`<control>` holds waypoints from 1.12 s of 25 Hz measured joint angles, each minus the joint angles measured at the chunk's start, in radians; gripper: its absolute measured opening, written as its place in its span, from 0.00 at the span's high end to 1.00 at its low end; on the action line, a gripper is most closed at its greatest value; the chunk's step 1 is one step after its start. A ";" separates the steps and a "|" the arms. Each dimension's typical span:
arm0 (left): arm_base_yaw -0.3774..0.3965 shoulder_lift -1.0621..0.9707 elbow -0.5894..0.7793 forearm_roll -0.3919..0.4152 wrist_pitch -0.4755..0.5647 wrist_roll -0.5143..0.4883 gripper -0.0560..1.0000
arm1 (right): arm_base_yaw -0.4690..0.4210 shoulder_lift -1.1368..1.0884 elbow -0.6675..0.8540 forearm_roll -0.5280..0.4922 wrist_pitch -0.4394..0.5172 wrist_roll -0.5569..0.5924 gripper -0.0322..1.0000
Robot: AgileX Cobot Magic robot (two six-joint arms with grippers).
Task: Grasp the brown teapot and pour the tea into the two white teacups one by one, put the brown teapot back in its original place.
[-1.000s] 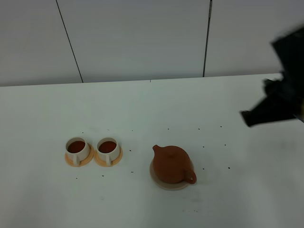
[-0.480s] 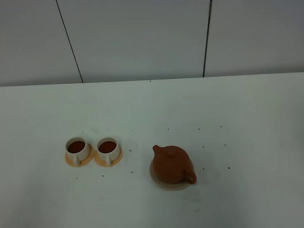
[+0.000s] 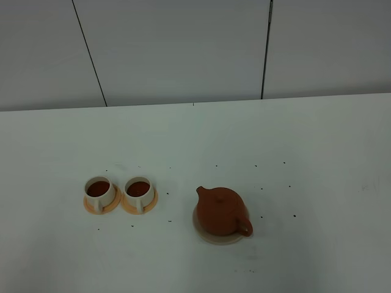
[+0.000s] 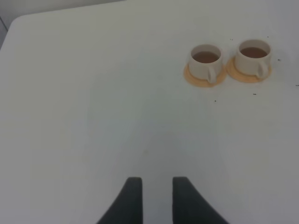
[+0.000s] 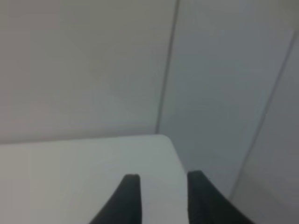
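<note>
The brown teapot (image 3: pixel 221 211) stands upright on its beige coaster (image 3: pixel 213 238), the original place, right of centre on the white table. To its left are the two white teacups (image 3: pixel 99 191) (image 3: pixel 138 190), each on an orange saucer and holding dark tea. The left wrist view shows the same cups (image 4: pixel 205 60) (image 4: pixel 253 56) far ahead of my left gripper (image 4: pixel 154 186), which is open and empty over bare table. My right gripper (image 5: pixel 163 179) is open and empty too, facing a table corner and the wall. Neither gripper appears in the high view.
Small dark specks (image 3: pixel 262 188) are scattered over the white table (image 3: pixel 317 152) around the teapot and cups. A grey panelled wall (image 3: pixel 183 49) rises behind the table's far edge. The right wrist view shows the table's corner (image 5: pixel 161 140).
The right arm, at the right edge of the high view one second ago, has left that view. Teapot and cups have not moved.
</note>
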 joint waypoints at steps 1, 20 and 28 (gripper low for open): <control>0.000 0.000 0.000 0.000 0.000 0.000 0.73 | 0.000 0.000 0.000 0.001 0.014 -0.008 0.74; 0.000 0.000 0.000 0.000 0.000 0.000 0.73 | 0.000 -0.001 0.000 0.072 -0.043 -0.064 0.74; 0.000 0.000 0.000 0.000 0.000 0.000 0.73 | 0.000 -0.001 0.000 0.040 -0.075 -0.064 0.74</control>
